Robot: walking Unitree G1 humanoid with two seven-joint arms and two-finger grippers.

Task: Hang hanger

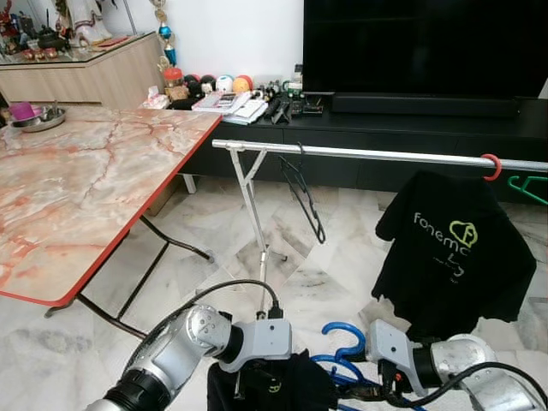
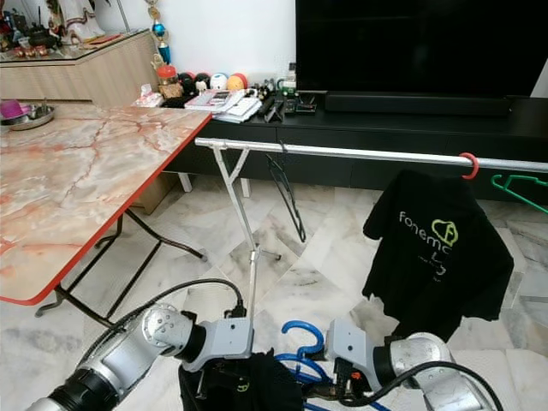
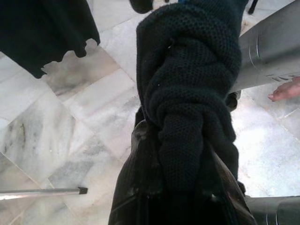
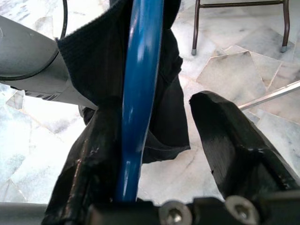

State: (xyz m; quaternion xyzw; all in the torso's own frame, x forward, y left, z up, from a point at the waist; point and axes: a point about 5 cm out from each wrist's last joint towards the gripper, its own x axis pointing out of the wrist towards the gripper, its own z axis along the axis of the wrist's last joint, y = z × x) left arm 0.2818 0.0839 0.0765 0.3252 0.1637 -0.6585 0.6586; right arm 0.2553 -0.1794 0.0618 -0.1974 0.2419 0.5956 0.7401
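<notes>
White marble floor tiles (image 1: 197, 274) lie under the long silver clothes rail (image 1: 377, 154), and I keep that rail as my guide. Far below the rail, my left gripper (image 3: 180, 164) is squeezed tight on a bunched black knit cloth (image 3: 187, 93). My right gripper (image 4: 187, 154) has its fingers spread, with the blue plastic hanger (image 4: 138, 93) lying against one finger, not pinched. A black T-shirt (image 1: 454, 248) and a thin black hanger (image 1: 304, 193) already hang on the rail. I think I should pinch the blue hanger first, then lift slowly toward the bare bit of rail between them.
</notes>
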